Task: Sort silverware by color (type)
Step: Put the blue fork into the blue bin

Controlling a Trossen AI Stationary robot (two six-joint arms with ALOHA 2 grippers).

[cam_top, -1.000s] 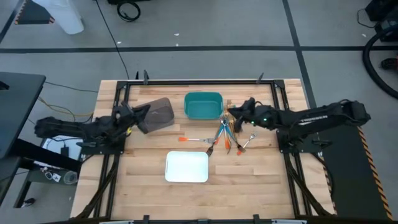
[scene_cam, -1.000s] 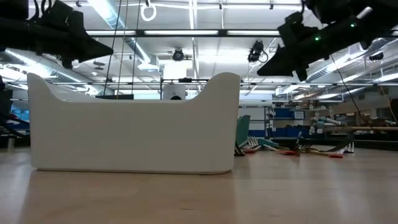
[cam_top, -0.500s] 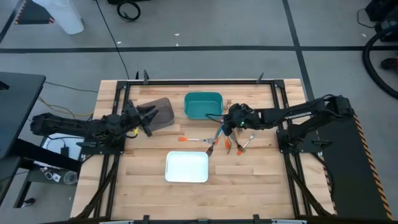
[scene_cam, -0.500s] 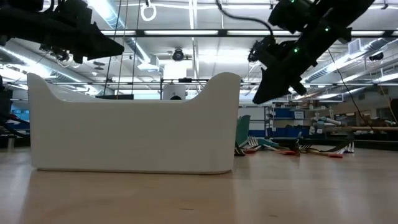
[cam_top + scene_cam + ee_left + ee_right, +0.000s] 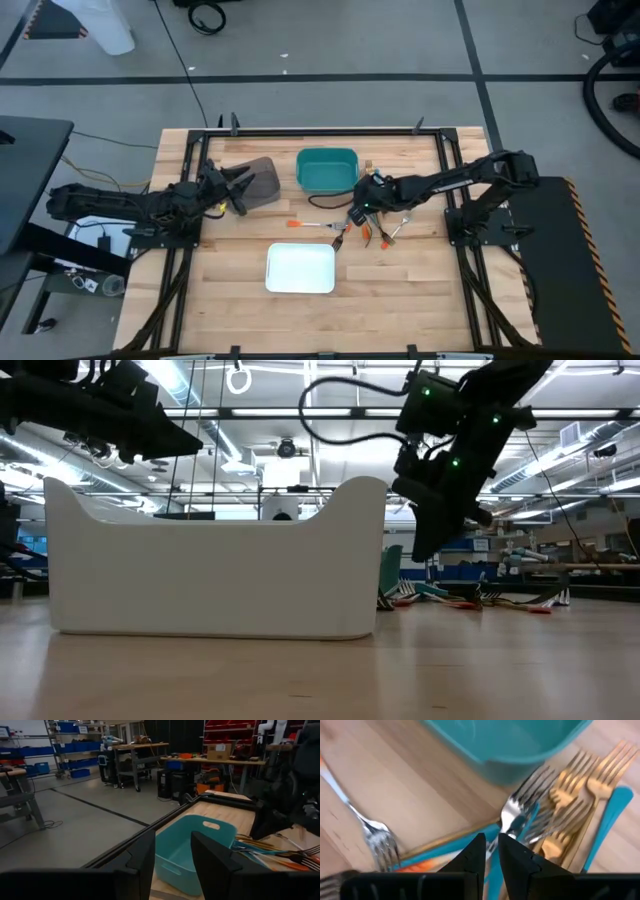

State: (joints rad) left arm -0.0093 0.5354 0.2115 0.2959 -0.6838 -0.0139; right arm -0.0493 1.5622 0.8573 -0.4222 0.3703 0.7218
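The silverware (image 5: 366,216) lies in a loose pile on the table, right of centre: silver forks (image 5: 519,806), gold forks (image 5: 580,785) and teal handles (image 5: 609,820). One orange-handled fork (image 5: 312,225) lies apart, to the pile's left. My right gripper (image 5: 357,203) hangs just above the pile's left end, pointing down (image 5: 425,550), its fingers a narrow gap apart (image 5: 491,851) over a silver fork's neck. My left gripper (image 5: 240,187) is open (image 5: 172,862) in the air at the grey bin's (image 5: 260,180) left side.
A teal bin (image 5: 327,168) stands just beyond the pile, close to my right gripper. A white tray (image 5: 300,268) sits near the front edge and fills the left of the low view (image 5: 215,560). Bare wood lies between tray and pile.
My right gripper has gone toward the table's front and down to the pile's left end, tipping from a slant to point steeply down. My left gripper has shifted slightly toward the right and opened. The silverware has not moved.
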